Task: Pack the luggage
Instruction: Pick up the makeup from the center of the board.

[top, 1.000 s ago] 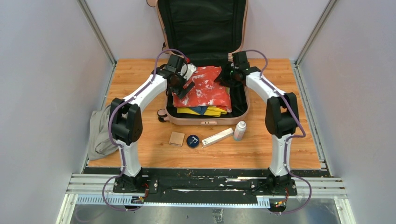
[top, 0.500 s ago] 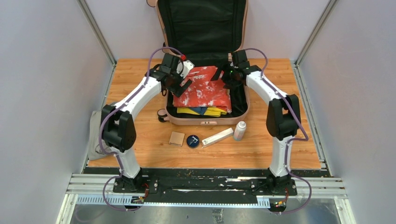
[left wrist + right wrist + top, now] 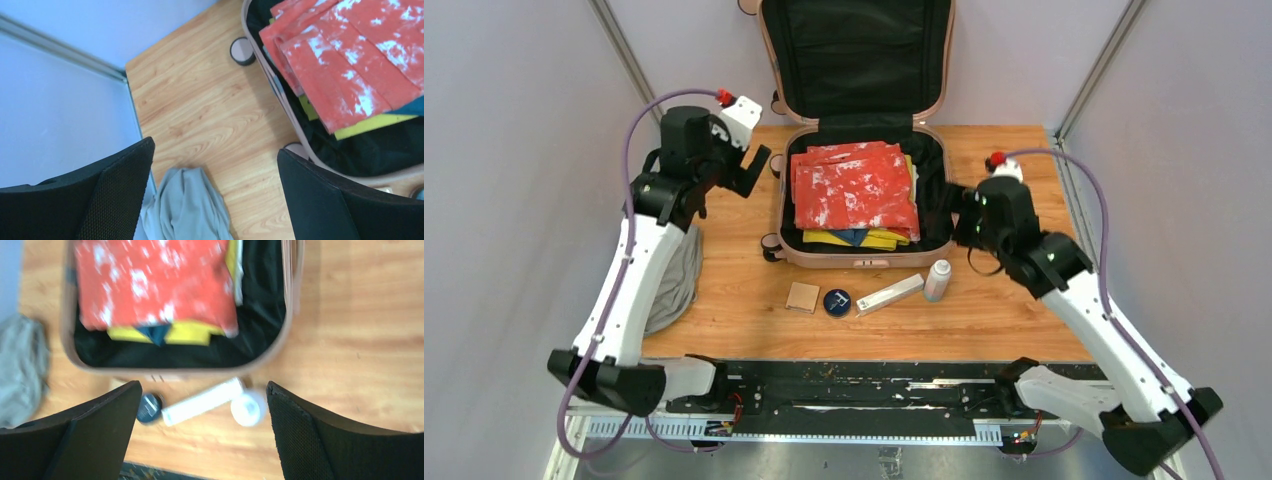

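Luggage [image 3: 864,262] open, centre-far on worktop [image 3: 1034,310], long axis near-far. R fingers [image 3: 320,435] apart, empty, just right of its near corner; bottle [image 3: 248,408] by near rim is nearer R arm. L fingers [image 3: 100,195] apart, well left.

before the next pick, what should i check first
1. Left tool open, empty: ok.
2. Right tool open, empty: ok.
3. Luggage lid up, out of the way: ok.
4. Red garment lying flat inside: ok.
5. Bottle, tube, tin, brown square packed: not ok, all on the table in front.
6. Grey cloth packed: not ok, at the table's left edge.
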